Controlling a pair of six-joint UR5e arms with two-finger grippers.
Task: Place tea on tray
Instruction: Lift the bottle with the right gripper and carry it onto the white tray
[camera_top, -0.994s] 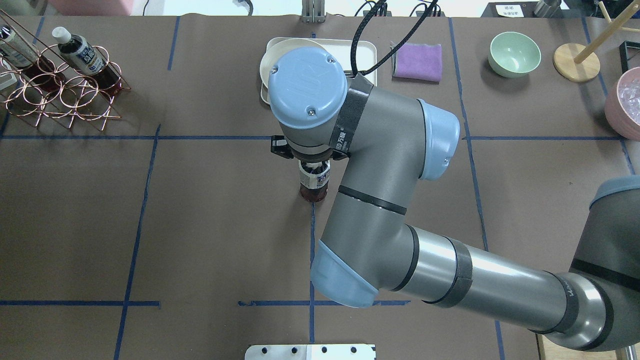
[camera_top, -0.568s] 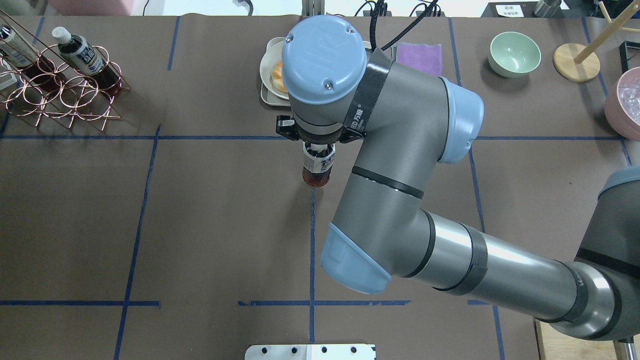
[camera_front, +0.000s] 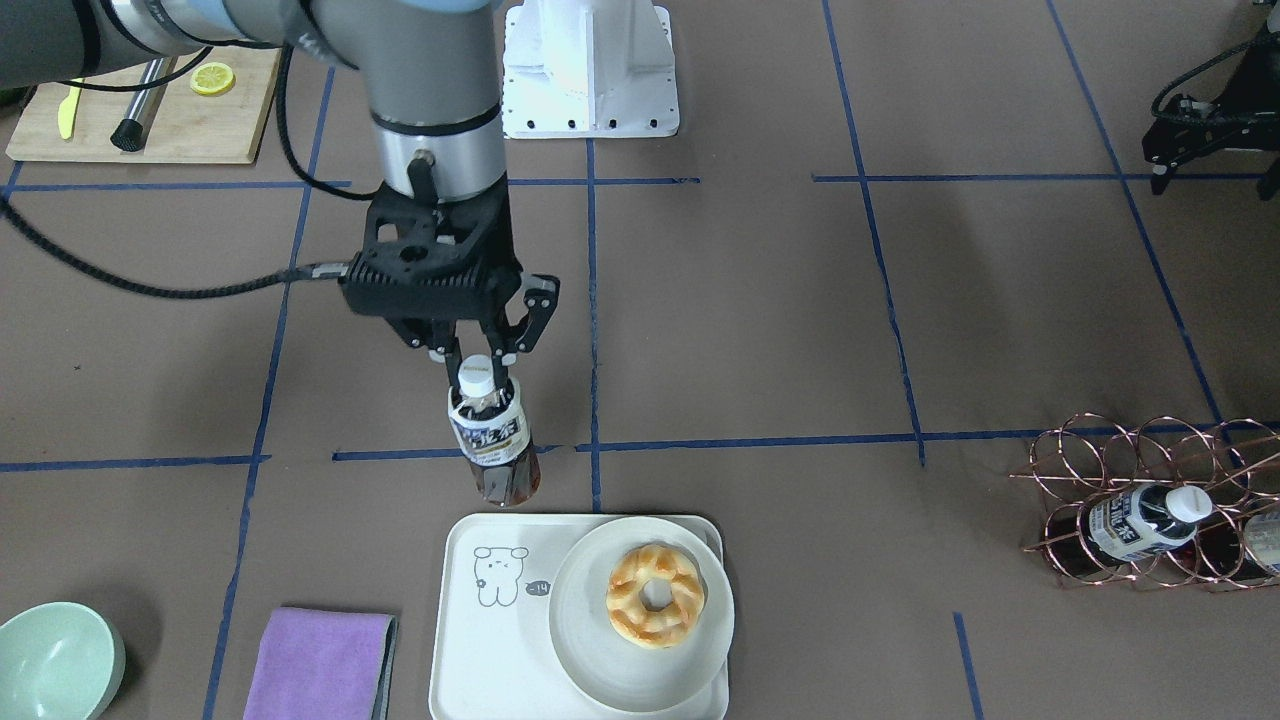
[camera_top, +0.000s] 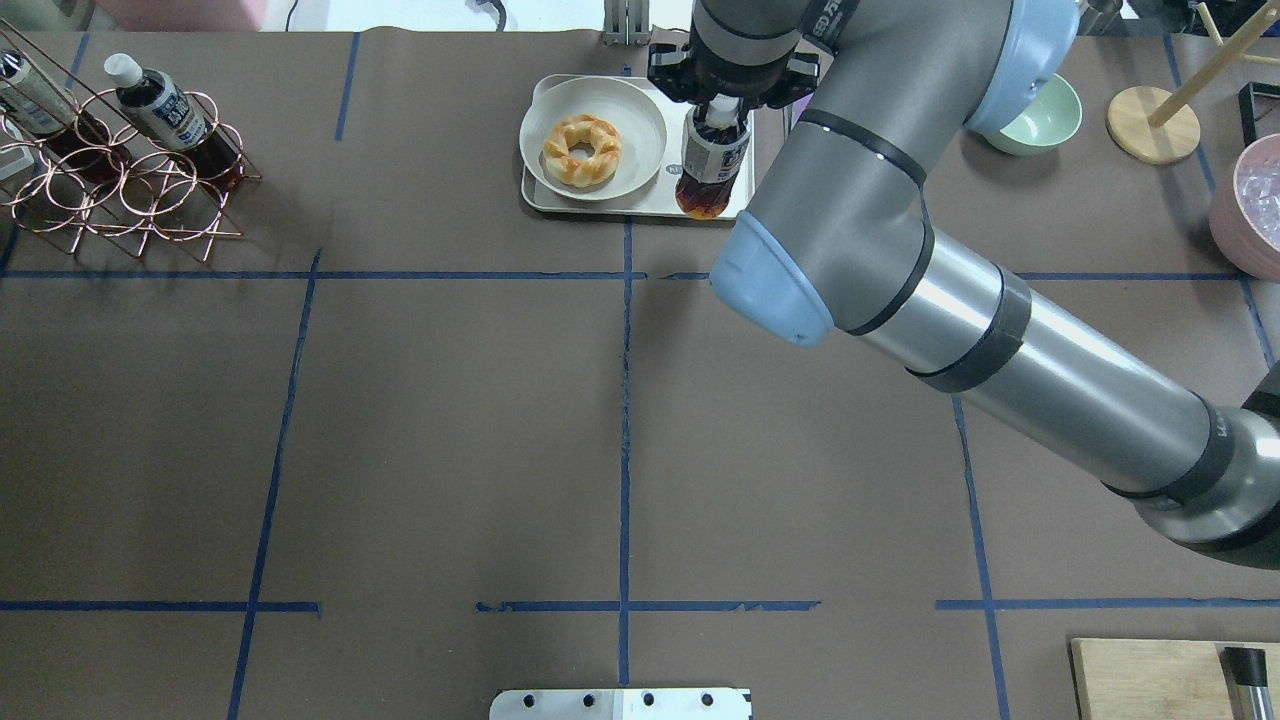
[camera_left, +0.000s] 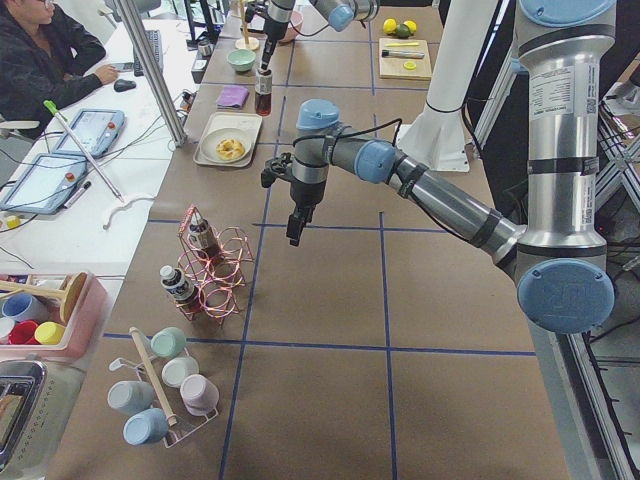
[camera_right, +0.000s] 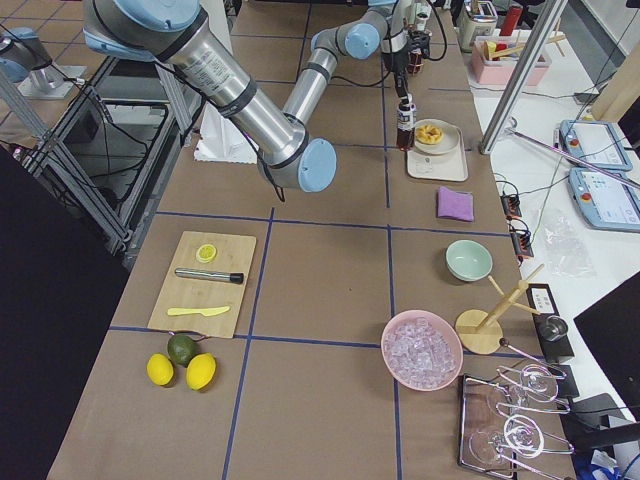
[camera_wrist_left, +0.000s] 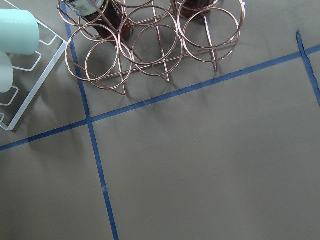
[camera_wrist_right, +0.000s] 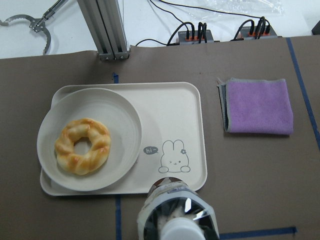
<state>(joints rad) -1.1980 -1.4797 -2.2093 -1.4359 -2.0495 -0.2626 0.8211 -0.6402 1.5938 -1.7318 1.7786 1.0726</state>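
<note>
- Tray (camera_front: 470, 640): bottom centre of the front view, with a plate (camera_front: 588, 662) on its right half.
- Right gripper (camera_front: 478, 358): left of centre, fingers clamped on the tea's cap.
- Left gripper (camera_left: 294, 234): mid-frame in the left side view; fingers spread wide open.
- Tea (camera_front: 490, 435): upright, just over the tray's upper rim in the frame.

Overhead view from the robot's edge looking down over the table (camera_top: 450, 400), front view from the far edge facing back, both sharing the tray (camera_top: 600, 208), side views from each end, right wrist close above tea (camera_wrist_right: 177, 220) and tray, left wrist close over a rack (camera_wrist_left: 150, 50).
</note>
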